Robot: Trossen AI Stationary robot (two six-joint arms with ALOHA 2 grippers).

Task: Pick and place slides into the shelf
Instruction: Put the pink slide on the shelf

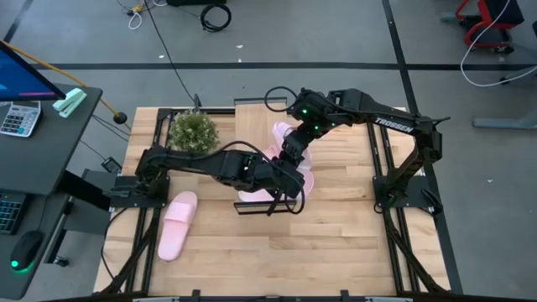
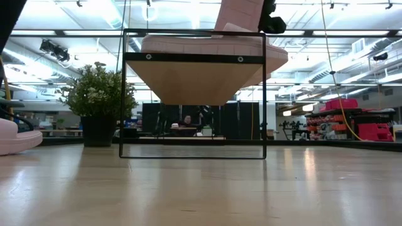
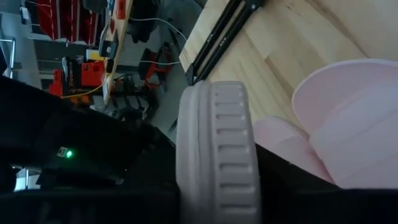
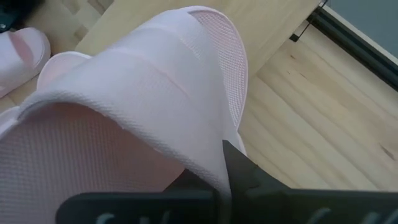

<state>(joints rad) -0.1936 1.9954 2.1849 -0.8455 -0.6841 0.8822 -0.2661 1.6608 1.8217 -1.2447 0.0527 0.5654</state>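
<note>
Four pink slides are in play as far as we can count them. One slide point(image 1: 177, 225) lies alone on the bench near its left edge, toward the front left corner, well apart from both arms. The others are bunched at the shelf point(image 1: 252, 113), whose light plank runs from the middle of the bench's rear edge forward to the centre, with its black frame showing at the front end.

From the low view we see the shelf point(image 2: 191, 81) end-on, with a slide point(image 2: 213, 45) lying flat on its plank and another slide point(image 2: 239, 14) raised above it.

The right gripper point(image 1: 294, 149) reaches in from the right side of the bench and hangs over the shelf's right edge. Its wrist view shows its fingers point(image 4: 245, 171) pinching the strap of a slide point(image 4: 143, 106), so it is clamped on that one, lifted over the plank.

The left gripper point(image 1: 285, 189) stretches across from the left side to the shelf's front end. Its wrist view is filled by the ribbed sole edge of a slide point(image 3: 217, 149) close against the camera, but we cannot tell whether its fingers are closed on it.

A potted plant point(image 1: 193, 130) stands near the rear left corner, just beside the shelf.
</note>
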